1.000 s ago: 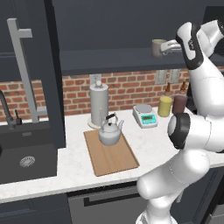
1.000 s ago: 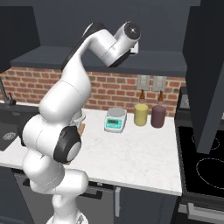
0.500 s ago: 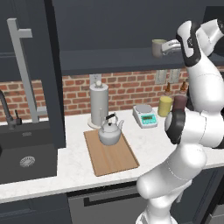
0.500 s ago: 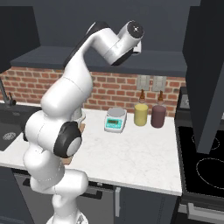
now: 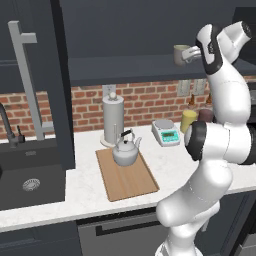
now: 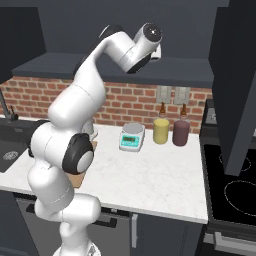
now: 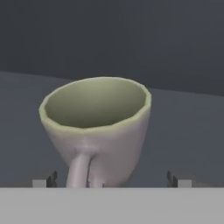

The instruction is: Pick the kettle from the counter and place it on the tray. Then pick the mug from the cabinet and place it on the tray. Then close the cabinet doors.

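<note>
A yellow jar [image 6: 161,131] stands beside a dark-red jar [image 6: 180,133] (on the counter [image 6: 165,175]).

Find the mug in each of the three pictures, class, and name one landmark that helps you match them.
Left base view: mug upper right, on the dark cabinet shelf, beside the robot's hand.
Right base view: hidden behind the arm.
Hand view: mug centre, handle towards the camera.
Shared landmark: the dark shelf under it.

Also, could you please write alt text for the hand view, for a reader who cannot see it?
A grey-beige mug with a greenish inside stands upright on the dark cabinet shelf, its handle turned toward the camera. The open gripper frames it, one dark fingertip low on either side and apart from the mug.
</note>
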Controlling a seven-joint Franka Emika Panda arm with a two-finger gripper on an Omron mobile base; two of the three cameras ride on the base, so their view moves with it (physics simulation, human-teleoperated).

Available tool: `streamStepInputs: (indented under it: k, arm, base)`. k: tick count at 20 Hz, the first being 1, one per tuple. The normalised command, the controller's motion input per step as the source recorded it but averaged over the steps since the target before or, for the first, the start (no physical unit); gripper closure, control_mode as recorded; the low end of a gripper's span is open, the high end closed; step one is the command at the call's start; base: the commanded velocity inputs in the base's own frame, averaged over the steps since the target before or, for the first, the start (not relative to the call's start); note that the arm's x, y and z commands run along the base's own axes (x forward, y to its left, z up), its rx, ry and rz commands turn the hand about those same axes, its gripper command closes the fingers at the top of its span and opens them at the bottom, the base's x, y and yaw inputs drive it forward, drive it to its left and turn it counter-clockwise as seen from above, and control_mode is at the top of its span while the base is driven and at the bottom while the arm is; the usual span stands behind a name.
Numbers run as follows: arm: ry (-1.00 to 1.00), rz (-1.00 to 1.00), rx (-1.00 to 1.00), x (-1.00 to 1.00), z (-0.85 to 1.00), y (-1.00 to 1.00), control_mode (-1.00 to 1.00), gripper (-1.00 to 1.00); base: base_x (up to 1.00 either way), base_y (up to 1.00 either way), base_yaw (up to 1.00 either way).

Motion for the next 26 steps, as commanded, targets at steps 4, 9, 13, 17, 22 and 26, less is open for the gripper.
streamStepInputs:
  k: [4,9,13,17,22,26]
  arm:
    - [-0.07,0.0,0.0,0.0,0.0,0.0,-1.0,-1.0]
    - [-0.05,0.0,0.0,-0.02,0.0,0.0,-1.0,-1.0]
    - [0.0,0.0,0.0,0.02,-0.02,0.03,-1.0,1.0]
    - [0.0,0.0,0.0,0.19,-0.05,0.03,-1.0,1.0]
    - [0.0,0.0,0.0,0.07,0.0,0.0,-1.0,1.0]
    - [0.0,0.01,0.0,-0.08,0.0,0.0,-1.0,1.0]
  base:
    - [0.0,0.0,0.0]
    - [0.0,0.0,0.0]
    - [0.0,0.0,0.0]
    - [0.0,0.0,0.0]
    - [0.0,0.0,0.0]
    - [0.0,0.0,0.0]
